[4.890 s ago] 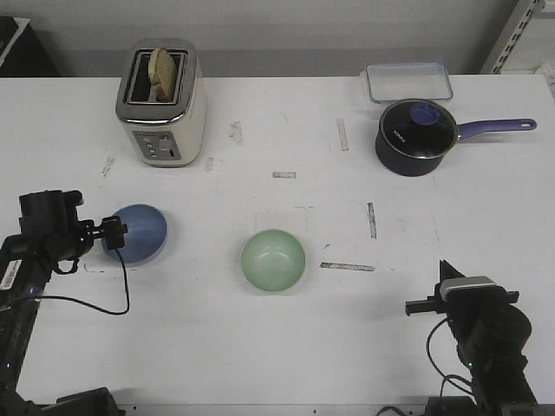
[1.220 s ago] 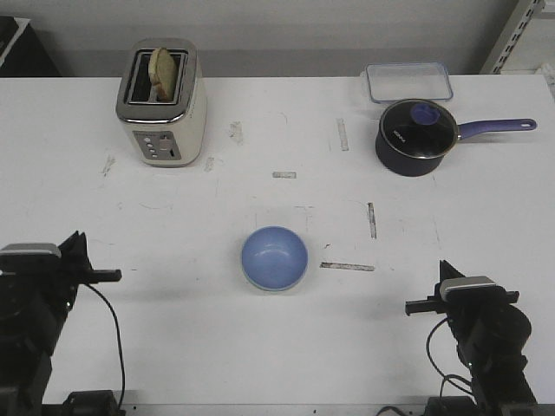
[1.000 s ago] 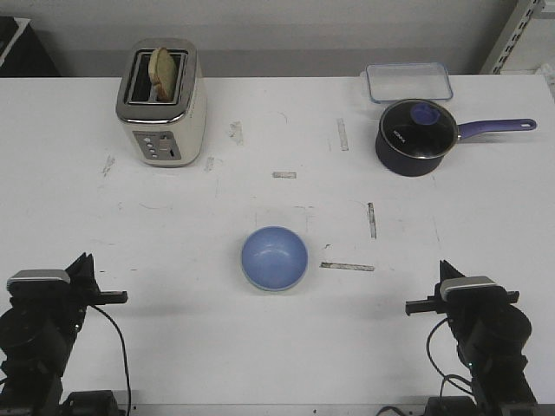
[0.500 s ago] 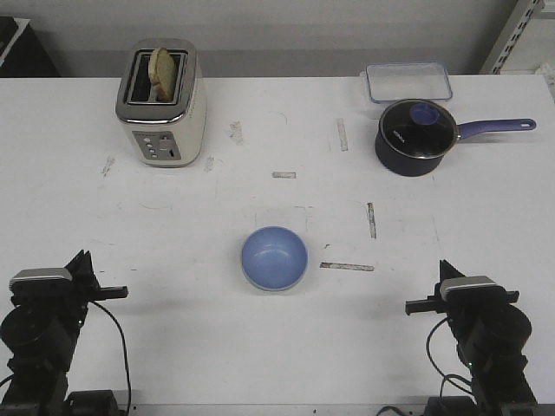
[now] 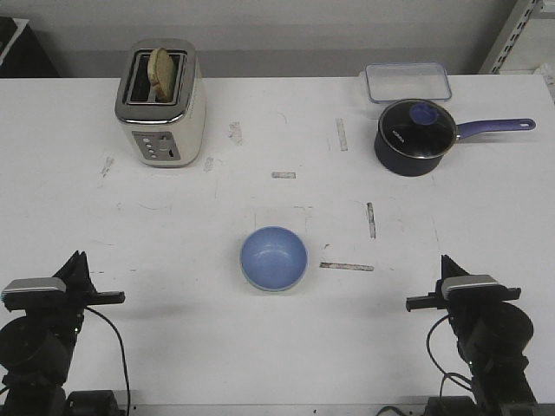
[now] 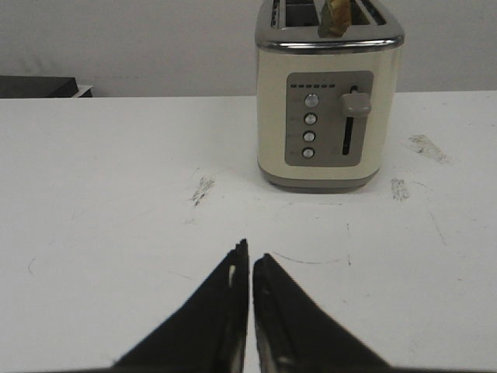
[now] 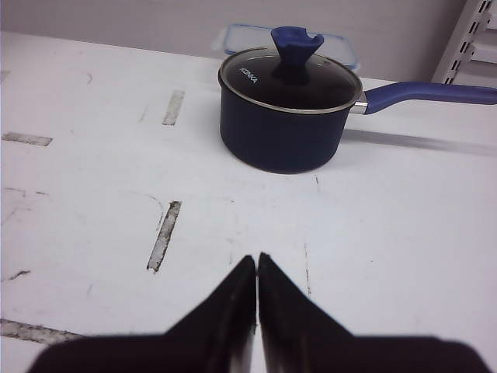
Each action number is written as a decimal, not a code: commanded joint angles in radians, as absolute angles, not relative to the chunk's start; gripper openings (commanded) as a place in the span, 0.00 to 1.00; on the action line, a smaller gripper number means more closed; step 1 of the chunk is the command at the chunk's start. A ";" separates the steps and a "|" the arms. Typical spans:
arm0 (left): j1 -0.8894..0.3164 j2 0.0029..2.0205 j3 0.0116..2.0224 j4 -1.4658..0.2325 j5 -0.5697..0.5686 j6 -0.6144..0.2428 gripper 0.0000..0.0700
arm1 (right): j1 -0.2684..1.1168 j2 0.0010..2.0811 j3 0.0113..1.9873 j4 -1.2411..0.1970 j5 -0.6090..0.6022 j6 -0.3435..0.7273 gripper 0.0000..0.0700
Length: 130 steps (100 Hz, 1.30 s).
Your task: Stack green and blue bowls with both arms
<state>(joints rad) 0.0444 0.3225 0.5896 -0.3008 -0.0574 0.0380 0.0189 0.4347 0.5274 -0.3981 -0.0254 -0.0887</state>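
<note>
With the blue bowl (image 5: 274, 256) sitting nested in the green bowl (image 5: 260, 285) at the table's near centre, both the left gripper (image 6: 250, 264) and right gripper (image 7: 257, 268), clenched empty, are risking little beyond nudging the stack if redeployed.

Lighting looks bright and even from overhead on my feed; soft shadow beside the saucepan (image 7: 283, 116); wrist cams sharp on the background, fingers slightly soft.

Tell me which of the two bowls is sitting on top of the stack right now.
The blue bowl is on top, its whole inside open to view mid-table. The green bowl sits beneath it, showing only as a thin pale edge at the blue bowl's near side.
</note>
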 commanded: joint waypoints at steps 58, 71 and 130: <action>-0.004 0.003 0.012 0.020 -0.060 0.034 0.00 | 0.020 0.439 0.529 -0.366 -0.025 -0.083 0.00; -0.004 0.004 0.012 0.049 -0.059 0.034 0.00 | 0.020 0.439 0.529 -0.351 -0.025 -0.083 0.00; -0.004 0.003 0.012 0.054 -0.060 0.033 0.00 | 0.020 0.439 0.529 -0.333 -0.025 -0.083 0.00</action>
